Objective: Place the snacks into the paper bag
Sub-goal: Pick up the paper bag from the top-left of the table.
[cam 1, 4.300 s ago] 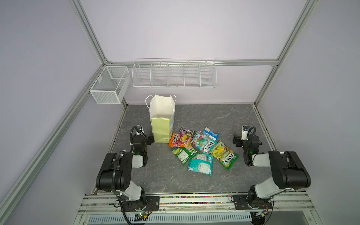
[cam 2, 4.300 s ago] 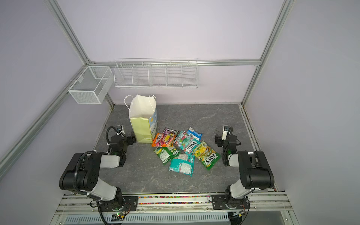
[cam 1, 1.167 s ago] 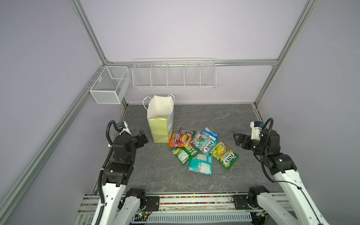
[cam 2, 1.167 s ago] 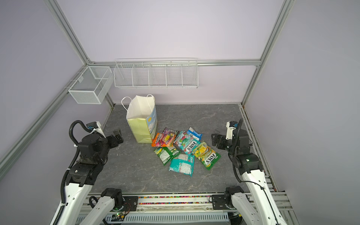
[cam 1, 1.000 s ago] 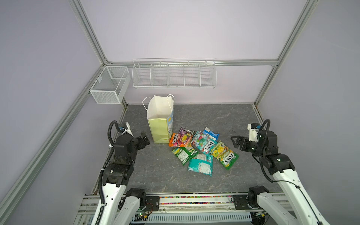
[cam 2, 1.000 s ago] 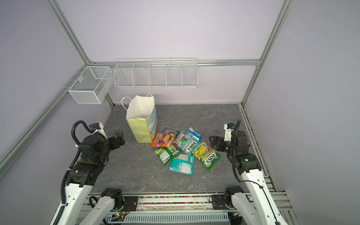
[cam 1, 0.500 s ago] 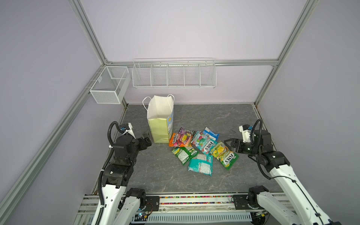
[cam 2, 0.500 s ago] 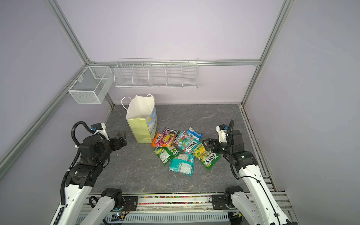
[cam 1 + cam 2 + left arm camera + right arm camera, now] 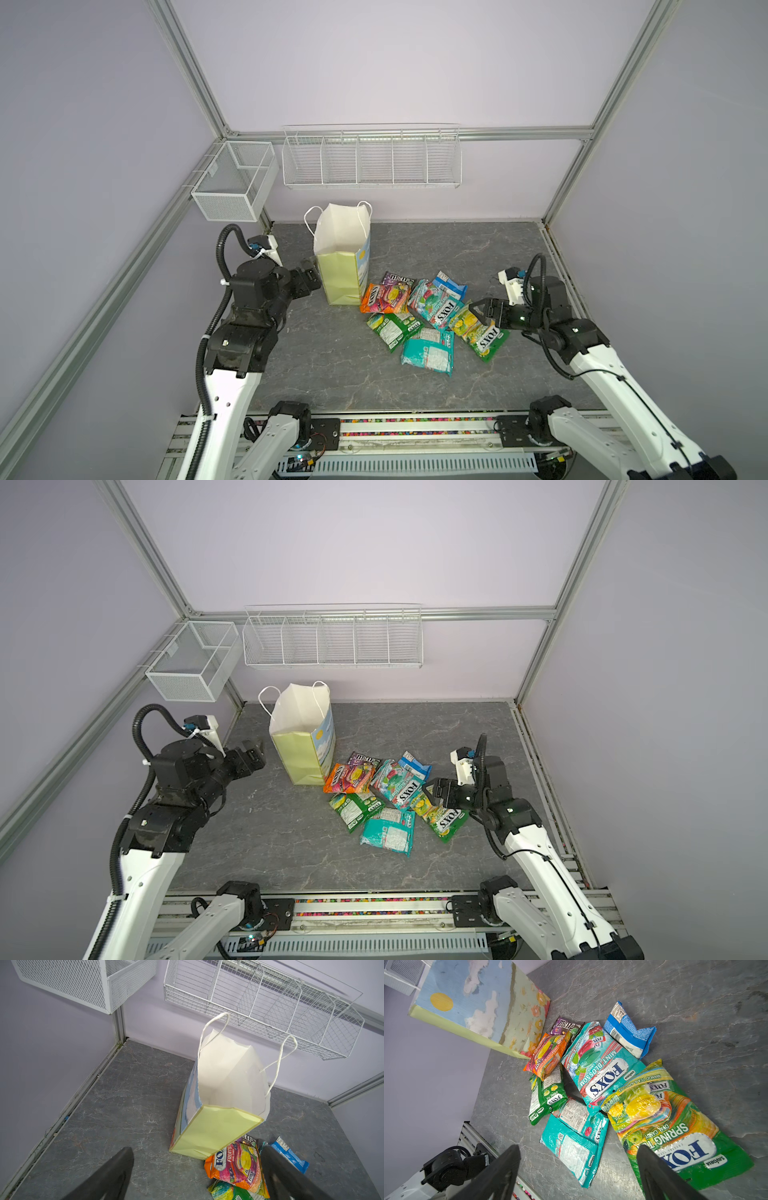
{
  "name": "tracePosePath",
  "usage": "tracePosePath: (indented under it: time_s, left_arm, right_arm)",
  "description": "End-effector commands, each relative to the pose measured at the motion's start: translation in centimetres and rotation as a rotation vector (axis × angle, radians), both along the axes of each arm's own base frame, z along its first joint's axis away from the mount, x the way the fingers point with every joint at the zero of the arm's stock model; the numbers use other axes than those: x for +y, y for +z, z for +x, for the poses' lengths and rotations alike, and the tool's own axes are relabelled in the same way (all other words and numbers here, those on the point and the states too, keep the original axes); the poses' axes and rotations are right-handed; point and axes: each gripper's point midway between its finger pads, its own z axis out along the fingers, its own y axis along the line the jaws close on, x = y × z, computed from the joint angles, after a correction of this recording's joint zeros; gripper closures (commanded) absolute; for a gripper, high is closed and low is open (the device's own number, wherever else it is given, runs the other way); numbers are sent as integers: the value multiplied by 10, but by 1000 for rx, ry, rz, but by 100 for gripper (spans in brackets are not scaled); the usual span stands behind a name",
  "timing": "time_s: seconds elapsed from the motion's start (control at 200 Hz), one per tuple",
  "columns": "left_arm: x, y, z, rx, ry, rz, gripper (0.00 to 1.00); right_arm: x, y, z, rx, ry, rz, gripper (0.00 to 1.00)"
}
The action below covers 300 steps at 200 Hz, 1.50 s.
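Since a second ago the right gripper [image 9: 478,309] has come inward from the right edge of the grey table [image 9: 332,374] toward the snacks [image 9: 428,316]. The left gripper [image 9: 309,272] has risen beside the paper bag [image 9: 340,279]. Bag and packets lie where they did. Both grippers have their jaws spread wide and hold nothing. In both top views the right one hangs over the yellow-green packet [image 9: 442,817]; the right wrist view shows the whole heap beyond its dark fingers [image 9: 654,1172], and they are clear of the foil. The left one is near the bag's left side, apart from it. The bag stands upright toward the back left of the table with its mouth open. It is white inside, with white cord handles [image 9: 214,1022], a pale yellow-green side panel [image 9: 216,1128] and a printed face [image 9: 477,999] of blue sky, clouds, a yellow sun and flowers. The snacks lie in a loose, overlapping heap just right of the bag. An orange packet [image 9: 381,299] sits right at the bag's foot, with a purple M&M's packet [image 9: 564,1025] partly under it. Beside them are a teal "Mint Blossom" packet [image 9: 600,1068] and a crumpled blue packet [image 9: 451,286]. A green packet [image 9: 392,329] and a second teal packet [image 9: 428,352] both lie back up. All are flat and glossy, most printed FOX'S.
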Motion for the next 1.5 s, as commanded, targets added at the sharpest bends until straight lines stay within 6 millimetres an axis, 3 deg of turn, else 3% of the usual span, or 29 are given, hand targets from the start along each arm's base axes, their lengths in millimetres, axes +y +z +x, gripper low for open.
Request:
tracePosePath:
  time_s: [0.0, 0.145, 0.165, 0.22, 0.495, 0.695, 1.065, 1.415, 1.495]
  left_arm:
    - [-6, -7, 11, 82, -3, -21, 5]
    - [-11, -1, 25, 93, -10, -33, 5]
    - [-11, -1, 26, 96, -11, -34, 6]
    - [-12, -1, 29, 104, -17, -28, 6]
    - [-15, -5, 51, 142, -39, 24, 5]
    - [-15, -12, 65, 163, -31, 14, 5]
    - [-14, -7, 78, 156, -18, 16, 3]
    - [-19, -1, 87, 160, -24, -20, 4]
    - [-19, 4, 88, 162, -24, -15, 4]
  right_arm:
    - [8, 18, 3, -47, 27, 19, 9]
    - [23, 26, 11, -30, 70, 32, 8]
    - [26, 37, 14, -50, 74, 37, 7]
    - [31, 40, 15, -50, 88, 25, 7]
    - [41, 27, 9, -26, 96, -11, 7]
    - [39, 26, 6, -29, 98, -39, 8]
    - [45, 22, 5, 16, 121, -75, 9]
    - [38, 35, -10, -63, 114, -77, 12]
    - [28, 35, -11, -87, 62, -92, 12]
